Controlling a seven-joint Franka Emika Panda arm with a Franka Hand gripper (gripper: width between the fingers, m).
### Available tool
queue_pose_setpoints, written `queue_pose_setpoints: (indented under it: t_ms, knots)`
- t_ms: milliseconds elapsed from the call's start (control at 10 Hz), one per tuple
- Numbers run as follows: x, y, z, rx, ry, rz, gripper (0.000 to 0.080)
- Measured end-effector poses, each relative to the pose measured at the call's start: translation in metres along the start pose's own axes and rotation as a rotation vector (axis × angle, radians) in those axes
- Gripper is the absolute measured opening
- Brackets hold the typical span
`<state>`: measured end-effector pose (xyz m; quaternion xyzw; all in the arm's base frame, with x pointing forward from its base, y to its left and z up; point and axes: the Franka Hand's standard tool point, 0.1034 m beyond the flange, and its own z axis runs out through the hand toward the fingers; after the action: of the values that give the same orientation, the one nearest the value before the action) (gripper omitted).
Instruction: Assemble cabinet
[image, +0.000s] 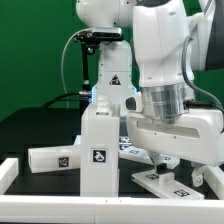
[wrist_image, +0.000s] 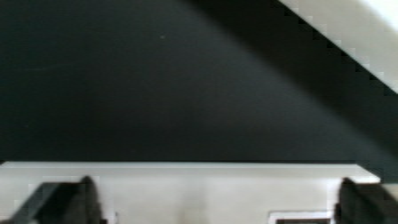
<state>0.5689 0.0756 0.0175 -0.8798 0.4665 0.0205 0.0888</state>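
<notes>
While the claw (wrist_image: 214, 202) gapes wide, a cabinet panel (image: 98, 150) stands upright

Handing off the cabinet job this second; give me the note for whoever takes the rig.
Gripper: open, empty, low at the exterior view's right, over a flat white panel.
Cabinet body stands upright mid-table; a loose white part lies on the table at its exterior-view left.
Done: no loose piece seen fitted yet.
Left: pick up and fit the loose pieces.
</notes>
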Motion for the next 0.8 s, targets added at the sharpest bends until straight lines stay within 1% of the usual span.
queue_pose_setpoints:
  t_ms: [200, 300, 400, 500, 800]
  knots:
    - [-0.0003, 0.0, 0.0002, 0.0, 0.0, -0.005, 0.0395]
    - [-0.0003, 0.0, 0.0003, 0.0, -0.001, -0.008, 0.0395]
    - [-0.0004, 0.0, 0.0003, 0.0, -0.001, -0.011, 0.0193]
    - [-0.0004, -0.0001, 0.0002, 0.0, -0.001, -0.013, 0.0072]
    - [-0.0004, -0.0002, 0.0001, 0.0, -0.001, -0.016, 0.0059]
